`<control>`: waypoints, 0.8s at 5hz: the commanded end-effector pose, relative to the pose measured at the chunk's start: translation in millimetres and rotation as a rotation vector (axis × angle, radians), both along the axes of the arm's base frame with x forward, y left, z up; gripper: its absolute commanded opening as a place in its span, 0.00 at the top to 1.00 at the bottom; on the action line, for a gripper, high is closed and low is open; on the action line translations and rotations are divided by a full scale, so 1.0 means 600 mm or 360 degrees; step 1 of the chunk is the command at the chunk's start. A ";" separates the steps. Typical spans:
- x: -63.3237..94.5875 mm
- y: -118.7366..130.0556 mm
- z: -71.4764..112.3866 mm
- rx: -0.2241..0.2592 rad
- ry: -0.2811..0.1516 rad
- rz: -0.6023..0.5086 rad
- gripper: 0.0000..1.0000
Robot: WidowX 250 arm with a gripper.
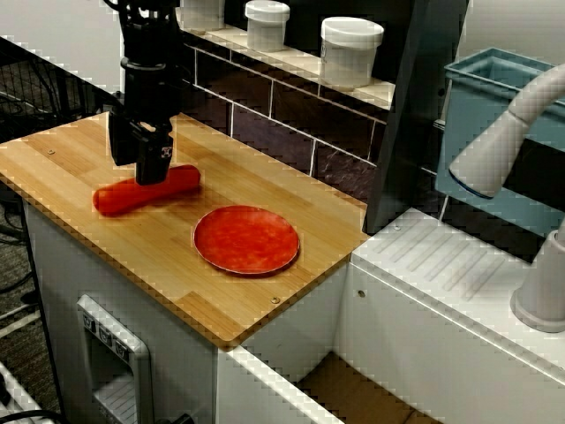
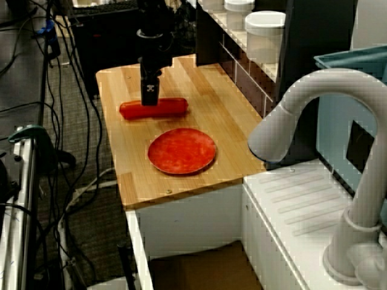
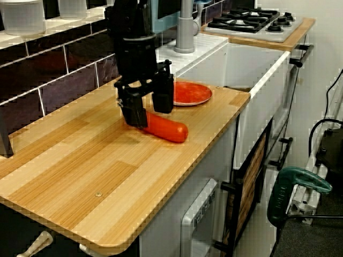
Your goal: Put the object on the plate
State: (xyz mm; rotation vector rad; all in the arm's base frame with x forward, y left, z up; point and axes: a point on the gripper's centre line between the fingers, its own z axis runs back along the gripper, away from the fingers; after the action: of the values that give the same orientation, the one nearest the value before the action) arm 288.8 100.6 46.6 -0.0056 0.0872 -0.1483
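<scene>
Object point(image 1: 146, 189): red-orange cylinder with rounded ends, lying flat on the wooden counter, apart from the plate, off its rim on the side away from the sink.
Object's pose: long axis roughly across the counter's width; one long side facing the plate, both rounded ends jutting out past the gripper.
Plate point(image 1: 246, 239): flat, round, red-orange, thin raised rim, mottled face; resting on the counter near the sink-side edge; nothing on it.
Counter point(image 1: 62, 159): light wood planks, screw heads near the front corners.
Gripper point(image 3: 147, 111): black, pointing straight down over the middle of the object; fingers point(image 3: 134, 109) spread, one on each side of the cylinder, tips up near its top.
Grip: jaws apart; pressing on the object not evident, and contact too fine to tell.
Arm point(image 1: 148, 53): black, rising upright from the gripper out of the top of each view.
Tiles point(image 1: 256, 132): dark brick-pattern wall behind the counter, pale ledge on top.
Jars point(image 1: 350, 51): white lidded tubs standing in a row on that ledge.
Sink point(image 1: 459, 291): white, with ribbed drainboard, just beside the counter's end.
Faucet point(image 2: 314, 109): grey, curved, standing at the sink.
Bin point(image 1: 494, 124): blue-green box behind the faucet.
Hob point(image 3: 252, 21): black gas burners on a further wooden top, seen in the side view.
Drill point(image 3: 297, 187): green-cased tool low on the floor side.
</scene>
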 end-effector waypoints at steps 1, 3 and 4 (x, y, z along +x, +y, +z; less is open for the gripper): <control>0.012 0.023 0.015 0.0043 -0.0109 0.0064 0.00; 0.016 0.013 -0.018 0.0076 -0.0089 0.0071 0.00; 0.023 0.009 -0.036 0.0095 -0.0060 0.0060 0.00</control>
State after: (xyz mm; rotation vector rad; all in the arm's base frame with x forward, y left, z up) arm 295.8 103.5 22.4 0.0477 0.0654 -0.1153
